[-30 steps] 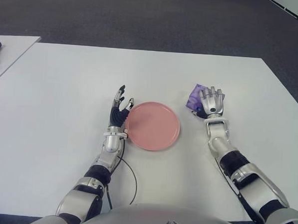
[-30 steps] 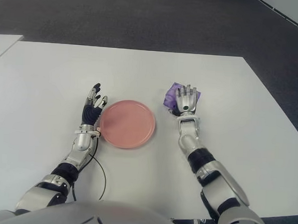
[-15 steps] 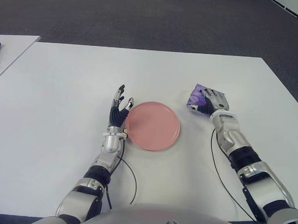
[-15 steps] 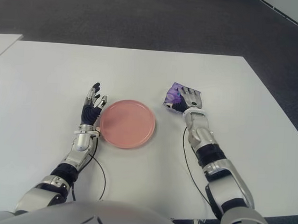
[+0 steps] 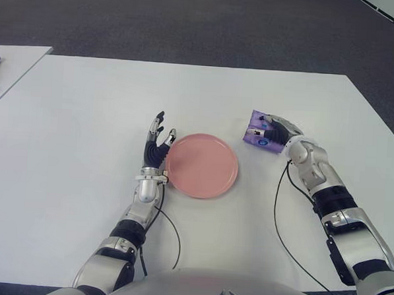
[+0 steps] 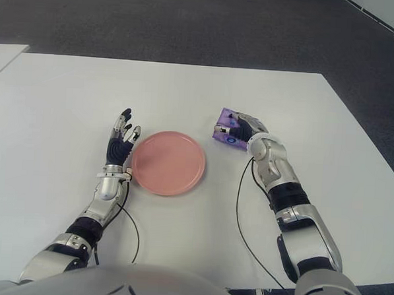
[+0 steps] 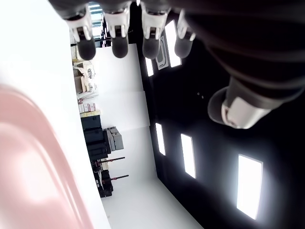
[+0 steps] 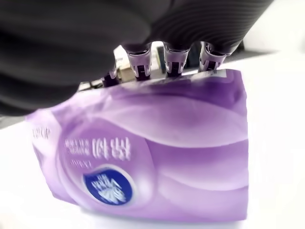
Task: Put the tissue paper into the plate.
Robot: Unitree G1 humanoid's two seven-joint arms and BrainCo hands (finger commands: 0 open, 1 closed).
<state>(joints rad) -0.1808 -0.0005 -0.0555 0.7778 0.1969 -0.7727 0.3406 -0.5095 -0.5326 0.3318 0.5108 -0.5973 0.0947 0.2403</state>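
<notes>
The right hand (image 5: 275,131) had its fingers nearly straight at the purple tissue pack (image 6: 227,136), not yet gripping it to carry toward the pink plate (image 5: 203,165), while the left hand (image 5: 157,145) waited open beside the plate's left rim.

The right hand (image 5: 277,132) reaches forward and inward from a bent elbow, palm turned toward the robot's left, its fingers (image 8: 172,59) nearly straight at the pack, which it does not yet grip. The right forearm angles back toward the body. The left hand (image 5: 158,145) shows with its fingers (image 7: 119,28) extended and relaxed, pointing forward, holding nothing, forearm straight behind it.
</notes>
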